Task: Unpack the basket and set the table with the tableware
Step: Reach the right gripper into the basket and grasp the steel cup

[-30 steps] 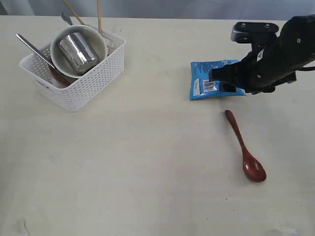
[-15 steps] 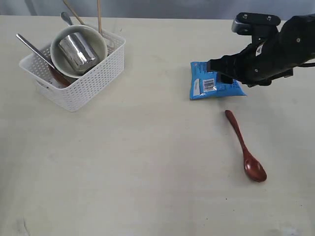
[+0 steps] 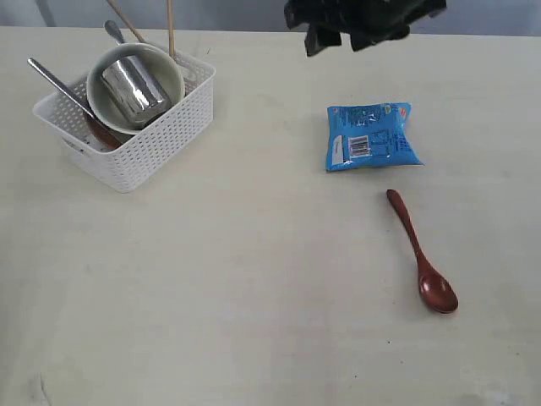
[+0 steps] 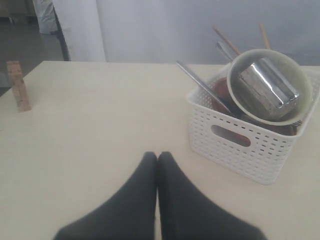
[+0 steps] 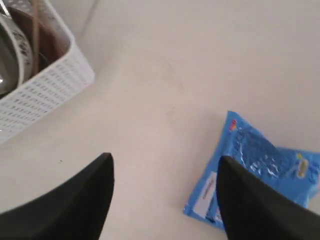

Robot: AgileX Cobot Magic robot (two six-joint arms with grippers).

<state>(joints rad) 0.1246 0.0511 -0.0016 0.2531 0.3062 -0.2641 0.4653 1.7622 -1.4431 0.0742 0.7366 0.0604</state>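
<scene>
The open, empty right claw [image 5: 165, 165] hangs with the basket [image 3: 161, 139] off to its left, ahead of the closed left claw [image 4: 157, 156].

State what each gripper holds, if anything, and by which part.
Nothing is held. The black left gripper is shut on nothing; the black right gripper is open and empty.

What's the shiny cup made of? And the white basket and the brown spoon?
The cup looks like polished steel: it mirrors the light. The basket looks like matte white plastic, moulded in a woven lattice. The spoon is glossy reddish-brown, perhaps lacquered wood or plastic; I cannot tell which.
</scene>
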